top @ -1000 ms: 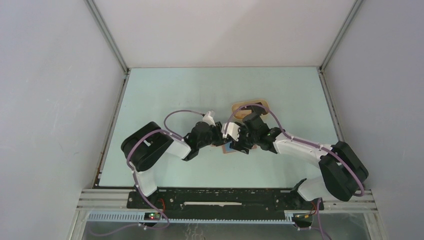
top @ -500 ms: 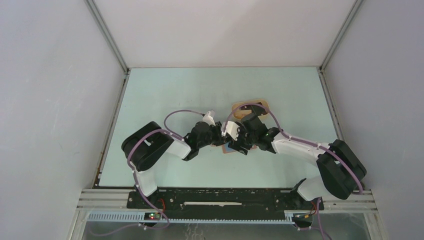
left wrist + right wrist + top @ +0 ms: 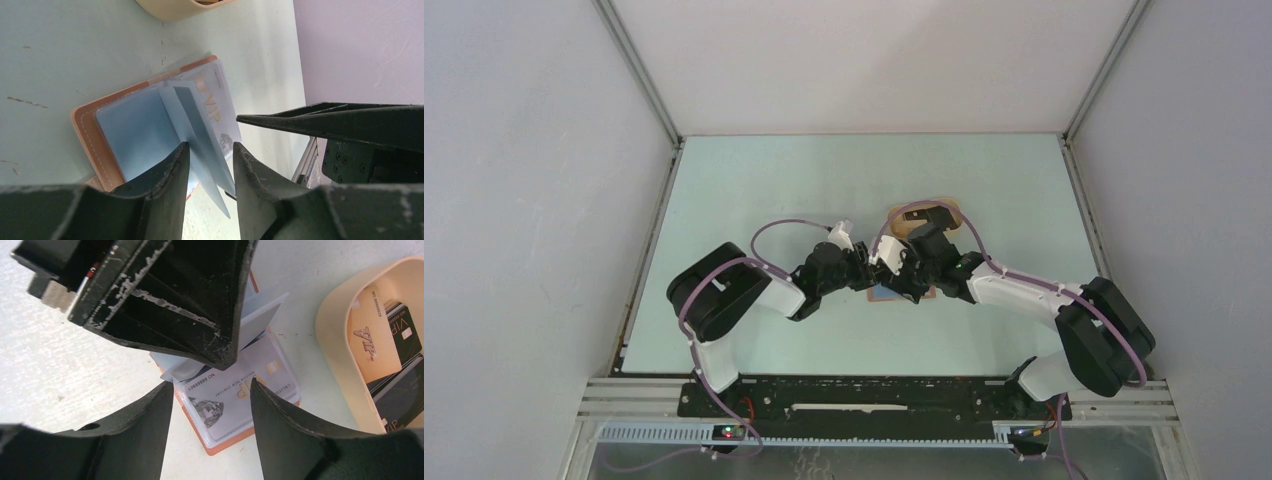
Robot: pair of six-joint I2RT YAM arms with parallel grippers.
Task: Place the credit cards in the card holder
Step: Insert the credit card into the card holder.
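Top external view: both arms reach in over the middle of the pale green table (image 3: pixel 774 190), and the left gripper (image 3: pixel 869 274) and the right gripper (image 3: pixel 902 284) meet tip to tip above the card holder (image 3: pixel 882 296). The holder lies open and flat on the table, just on the near side of the beige tray (image 3: pixel 894 215), which has dark pieces in it. The jaws cannot be read from up here. Left wrist view: the card holder lies open with its reddish-brown edge showing around bluish see-through pockets. One pocket leaf (image 3: pixel 192 117) stands up and passes between the left fingers. These are a narrow gap apart and do not pinch it. A pale grey card (image 3: pixel 216 102) printed VIP sits in the pocket beyond the leaf. A black finger of the right gripper juts in from the right, above the holder's far side. A corner of the tray shows at the top edge. Right wrist view: the right jaws stand wide apart with nothing between them, hanging over the grey card in its pocket. The left gripper's tip comes down from above onto the raised leaf. At the right, the tray holds an orange-yellow card (image 3: pixel 370 347) with black cards (image 3: pixel 400 390) beside and below it.
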